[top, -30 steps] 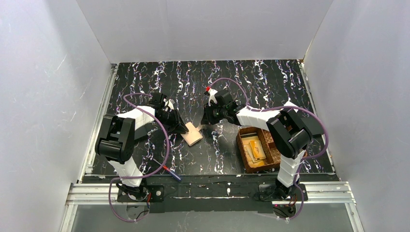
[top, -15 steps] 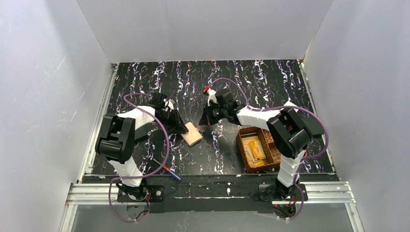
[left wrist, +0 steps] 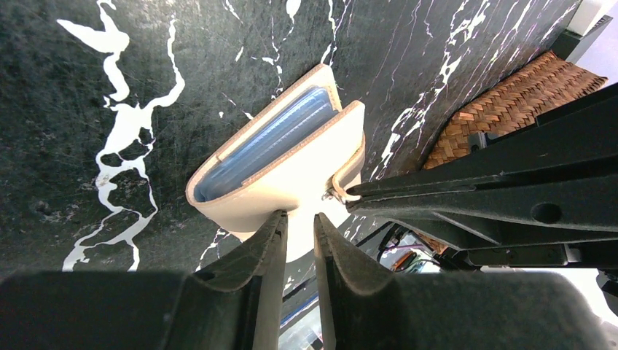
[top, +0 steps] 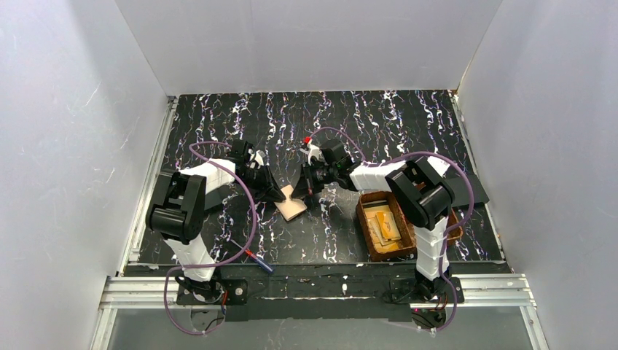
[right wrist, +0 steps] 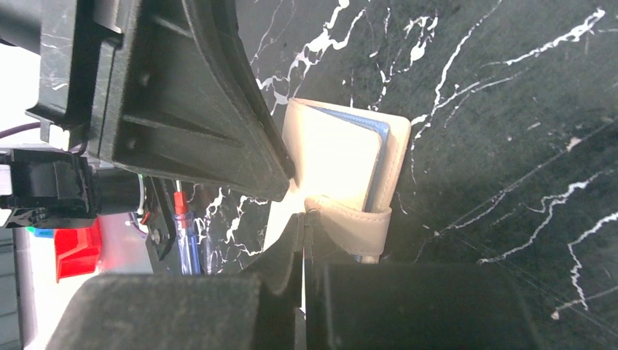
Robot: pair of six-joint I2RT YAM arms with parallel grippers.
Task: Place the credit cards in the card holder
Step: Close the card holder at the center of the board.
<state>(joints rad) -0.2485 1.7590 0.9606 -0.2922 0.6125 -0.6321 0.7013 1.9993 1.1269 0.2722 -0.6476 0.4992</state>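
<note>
The card holder (top: 291, 203) is a tan leather wallet with blue sleeves inside, not black; it lies partly open on the marbled mat (left wrist: 284, 153) (right wrist: 342, 157). My left gripper (top: 280, 195) (left wrist: 299, 216) is narrowly closed at the holder's cover edge, with the pale flap between its tips. My right gripper (top: 308, 191) (right wrist: 304, 217) is shut on the holder's closing strap (right wrist: 350, 219). The credit cards (top: 384, 223), tan and gold, lie stacked in the brown woven basket.
The woven basket (top: 366, 235) (left wrist: 503, 109) stands at the right front of the mat. A blue-and-red screwdriver (top: 259, 261) (right wrist: 186, 237) lies near the front edge. A flat dark shape (top: 472, 188) lies at the mat's right edge. White walls enclose the table.
My right gripper has moved left and down onto the holder's strap, its arm swinging inward. The holder's near edge has lifted slightly. The left arm has barely moved.
</note>
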